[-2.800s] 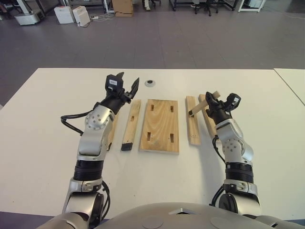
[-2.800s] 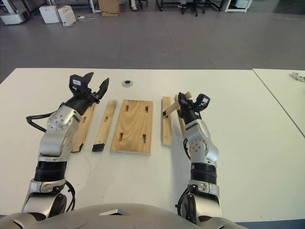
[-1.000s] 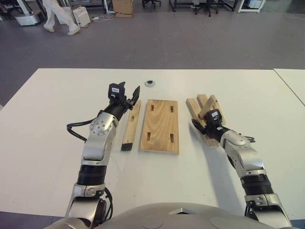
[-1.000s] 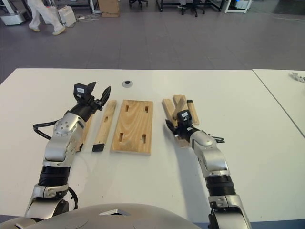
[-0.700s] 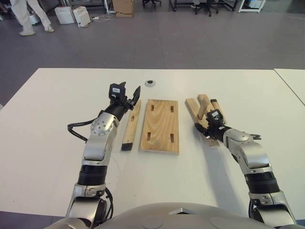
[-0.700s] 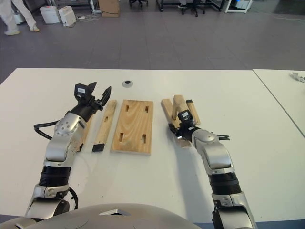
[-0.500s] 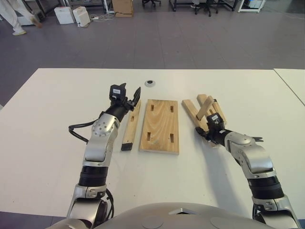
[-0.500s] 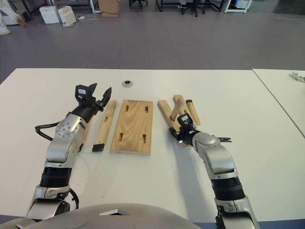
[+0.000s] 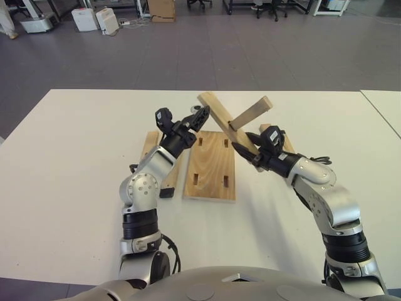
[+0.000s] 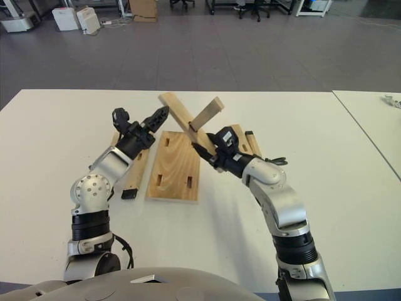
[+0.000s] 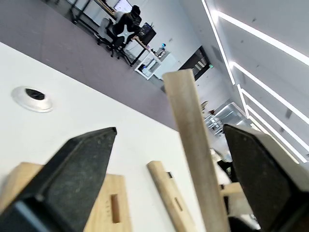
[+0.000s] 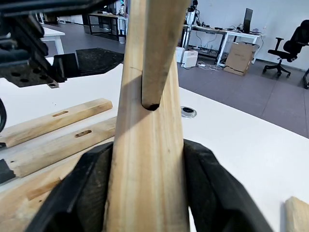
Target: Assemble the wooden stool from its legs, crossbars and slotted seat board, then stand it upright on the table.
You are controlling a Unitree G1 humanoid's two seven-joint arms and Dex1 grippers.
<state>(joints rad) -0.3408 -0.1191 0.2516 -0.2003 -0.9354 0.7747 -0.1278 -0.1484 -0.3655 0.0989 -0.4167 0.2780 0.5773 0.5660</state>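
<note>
One stool leg (image 9: pixel 216 113), a crossbar (image 9: pixel 250 113) socketed into it, hangs tilted above the slotted seat board (image 9: pixel 211 166), clamped in the right pincer (image 9: pixel 252 150). The left pincer (image 9: pixel 195 119) gapes wide about the leg's upper end. Board lies flat on the table (image 9: pixel 62 157).

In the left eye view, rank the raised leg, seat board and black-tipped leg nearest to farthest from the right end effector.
1. Raised leg: gripped by the right end effector.
2. Seat board: lying flat, just to its left.
3. Black-tipped leg: past the board's left edge.
</note>
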